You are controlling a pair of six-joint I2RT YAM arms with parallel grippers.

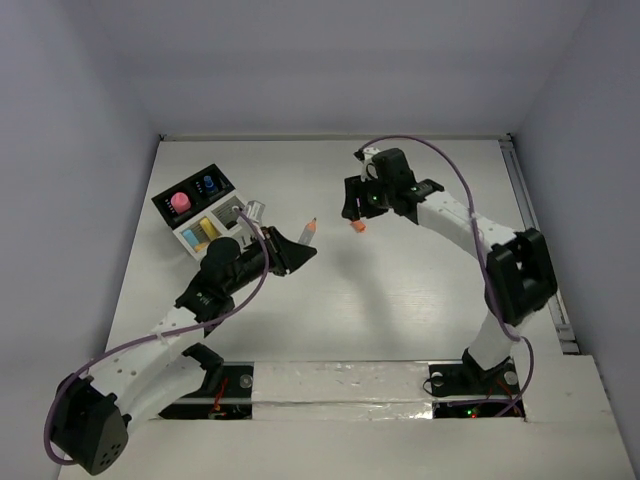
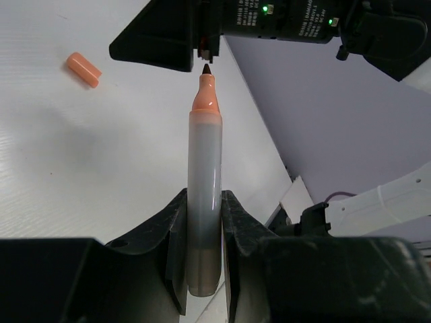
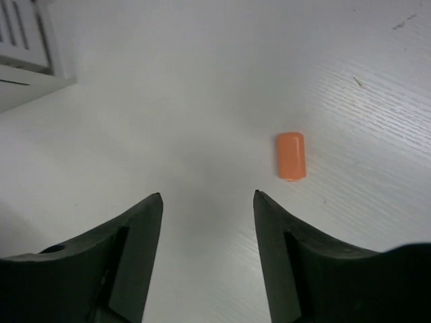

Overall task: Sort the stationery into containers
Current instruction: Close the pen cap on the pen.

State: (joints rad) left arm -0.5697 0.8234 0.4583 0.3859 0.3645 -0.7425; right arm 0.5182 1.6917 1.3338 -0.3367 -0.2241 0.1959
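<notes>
Step in hand: by the look of it, recapping an open marker before it goes into the organizer (image 1: pixel 225 203); the sorting seems well along, since no other loose stationery shows on the table.
Left gripper (image 1: pixel 300 248): just right of the organizer's near corner, clamped on the marker's lower barrel, tip pointing up and away.
Marker (image 2: pixel 204 175): smoky translucent grey barrel, orange collar, dark bare nib; slim and rigid, gripped squarely.
Cap (image 3: pixel 291 156): short orange cylinder lying on its side on the table, well to the right of the organizer, beyond the marker's tip.
Right gripper (image 3: pixel 207 195): farther right of the organizer, poised above the table; jaws apart with nothing between them, the cap lying off to one side of the gap.
Next move calls for: shifting the right gripper sideways over the cap, closing across its round body, then lining it up with the nib; it is small and may roll.
Organizer contents: a pink piece (image 1: pixel 180 202) and a blue-capped bottle (image 1: pixel 208 184) in the black compartments, yellow pieces (image 1: pixel 200 232) in a white one.
</notes>
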